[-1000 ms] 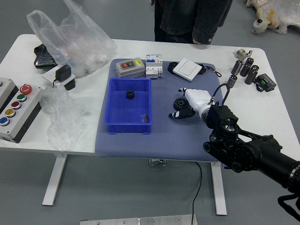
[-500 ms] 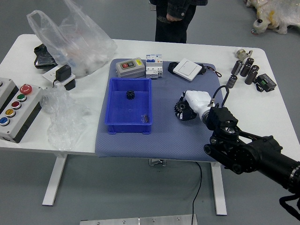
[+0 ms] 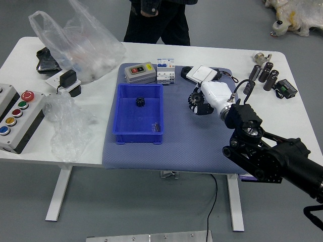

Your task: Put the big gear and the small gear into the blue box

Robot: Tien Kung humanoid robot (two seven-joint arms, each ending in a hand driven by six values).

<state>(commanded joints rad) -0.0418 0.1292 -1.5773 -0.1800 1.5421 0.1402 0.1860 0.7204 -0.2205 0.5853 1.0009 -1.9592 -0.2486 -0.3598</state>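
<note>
Bright, even indoor light, source out of frame, direction hard to tell. White table (image 3: 262, 113) near washed out, blue-gray mat (image 3: 174, 151) mid-toned. Shadows soft, faint; blue box (image 3: 137, 136) a bit darker along its inner walls. Small glare spots on the clear plastic bag (image 3: 93, 48) and glossy black right arm (image 3: 282, 161). 1 head view, mostly sharp; fine detail lost in black gear (image 3: 140, 102) and dark trousers (image 3: 166, 25). Table edges look straight.
</note>
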